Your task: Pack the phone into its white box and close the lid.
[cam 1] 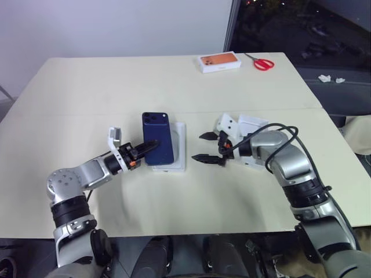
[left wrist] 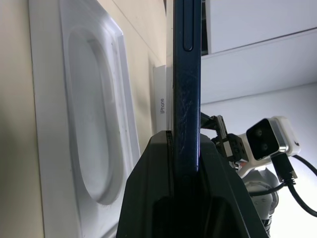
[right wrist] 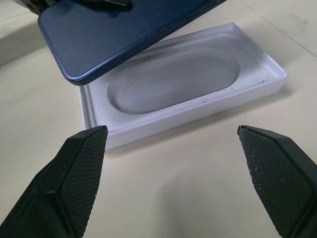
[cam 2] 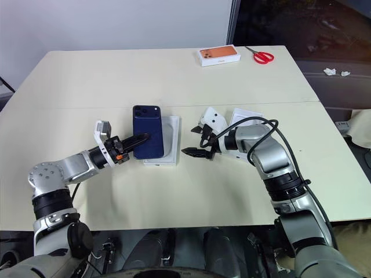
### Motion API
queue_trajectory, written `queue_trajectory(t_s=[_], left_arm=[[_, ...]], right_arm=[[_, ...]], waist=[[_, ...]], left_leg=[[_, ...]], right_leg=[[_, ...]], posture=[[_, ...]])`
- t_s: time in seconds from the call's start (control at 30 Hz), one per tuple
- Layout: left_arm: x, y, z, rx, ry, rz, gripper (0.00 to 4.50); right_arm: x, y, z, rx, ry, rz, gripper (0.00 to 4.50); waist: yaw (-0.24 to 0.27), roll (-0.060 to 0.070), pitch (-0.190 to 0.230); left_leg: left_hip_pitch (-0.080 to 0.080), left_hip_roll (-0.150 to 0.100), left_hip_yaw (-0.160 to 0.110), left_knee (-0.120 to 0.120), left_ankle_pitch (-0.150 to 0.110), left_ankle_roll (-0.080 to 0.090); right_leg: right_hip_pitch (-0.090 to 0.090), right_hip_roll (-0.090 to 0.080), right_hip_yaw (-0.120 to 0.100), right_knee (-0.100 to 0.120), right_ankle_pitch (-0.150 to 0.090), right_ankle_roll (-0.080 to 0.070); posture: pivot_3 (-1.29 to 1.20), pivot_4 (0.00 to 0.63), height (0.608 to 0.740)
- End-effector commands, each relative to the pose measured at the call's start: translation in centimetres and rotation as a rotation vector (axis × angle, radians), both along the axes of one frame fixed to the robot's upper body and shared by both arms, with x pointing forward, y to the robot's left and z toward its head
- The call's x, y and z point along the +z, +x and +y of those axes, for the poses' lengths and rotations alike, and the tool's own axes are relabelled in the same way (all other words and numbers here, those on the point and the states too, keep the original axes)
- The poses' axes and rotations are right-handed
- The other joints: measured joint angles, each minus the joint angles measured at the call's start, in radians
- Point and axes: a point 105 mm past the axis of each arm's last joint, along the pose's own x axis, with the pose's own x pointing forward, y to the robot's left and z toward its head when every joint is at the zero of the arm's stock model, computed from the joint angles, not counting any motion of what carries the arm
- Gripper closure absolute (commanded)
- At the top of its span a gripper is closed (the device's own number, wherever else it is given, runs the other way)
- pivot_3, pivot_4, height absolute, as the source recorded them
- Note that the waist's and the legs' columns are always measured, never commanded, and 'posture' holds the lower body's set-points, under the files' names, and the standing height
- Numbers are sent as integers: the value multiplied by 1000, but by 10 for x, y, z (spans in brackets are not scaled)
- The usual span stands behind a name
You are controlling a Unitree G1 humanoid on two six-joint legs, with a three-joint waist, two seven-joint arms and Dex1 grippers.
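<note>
My left gripper is shut on the left long edge of the phone, a dark navy slab with its camera cluster at the far corner. The phone hangs back-up just above a white tray with an oval recess and covers the tray's left part. To the tray's right, my right gripper stands open and empty, fingertips pointing at the tray. Behind my right forearm lies a white box part, partly hidden. I cannot tell whether it is the white box or the lid.
A white box with an orange phone picture and red scissors lie at the table's far edge. A seam crosses the tan tabletop. The table's right edge is close to my right elbow.
</note>
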Motion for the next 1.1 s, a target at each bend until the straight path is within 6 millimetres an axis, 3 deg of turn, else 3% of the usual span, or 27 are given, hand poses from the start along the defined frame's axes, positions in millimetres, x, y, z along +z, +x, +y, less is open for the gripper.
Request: queue_trajectory(t_s=[0.03,0.67,0.77,0.97,1.1], left_arm=[[15,1,-3,-13,-9,-58,4060],[3,10,-14,-20,33,-21,4060],[4,10,-16,-29,42,-26,3132],[5,10,-18,-49,56,-34,129],[8,10,-17,-54,54,-39,129]], right_arm=[[5,1,-1,-1,9,-36,114],[2,5,-2,-15,-19,-65,114],[2,5,-1,-15,-19,-67,53],[1,4,0,-15,-21,-69,53],[1,4,1,-16,-20,-69,53]], waist=[[0,0,0],[0,0,0],[1,0,0],[0,0,0],[1,0,0]], left_leg=[[0,0,0,0,0,0],[0,0,0,0,0,-1],[0,0,0,0,0,-1],[0,0,0,0,0,-1],[0,0,0,1,0,-1]], right_leg=[[0,0,0,0,0,0],[0,0,0,0,0,0],[0,0,0,0,0,0],[1,0,0,0,0,0],[1,0,0,0,0,0]], posture=[[0,150,740],[0,150,740],[0,150,740],[0,150,740],[0,150,740]])
